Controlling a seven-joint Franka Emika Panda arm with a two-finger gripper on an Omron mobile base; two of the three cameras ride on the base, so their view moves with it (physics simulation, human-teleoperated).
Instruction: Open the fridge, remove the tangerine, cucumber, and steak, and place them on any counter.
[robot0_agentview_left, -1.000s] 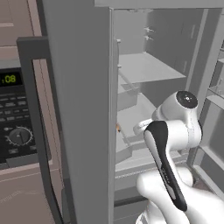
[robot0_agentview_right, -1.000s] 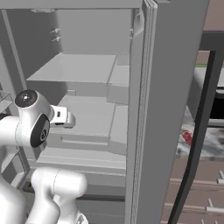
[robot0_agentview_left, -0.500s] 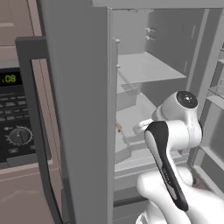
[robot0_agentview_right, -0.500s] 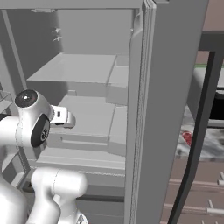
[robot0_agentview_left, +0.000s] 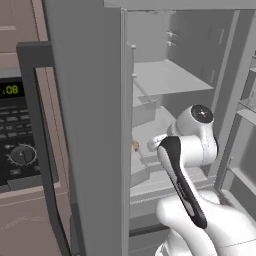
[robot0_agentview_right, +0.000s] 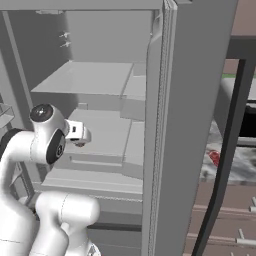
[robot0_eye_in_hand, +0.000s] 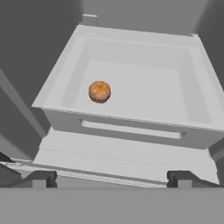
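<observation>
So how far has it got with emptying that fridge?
The fridge already stands open. A red piece that may be the steak lies on the counter beyond the door. The open gripper holds nothing and points at the tangerine in a white bin. That fruit is left; I cannot see the cucumber.

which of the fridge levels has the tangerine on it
The lower bin-like tray with raised walls, below the flat upper shelf; the tangerine sits in its left part, while the upper shelf looks bare.
</observation>
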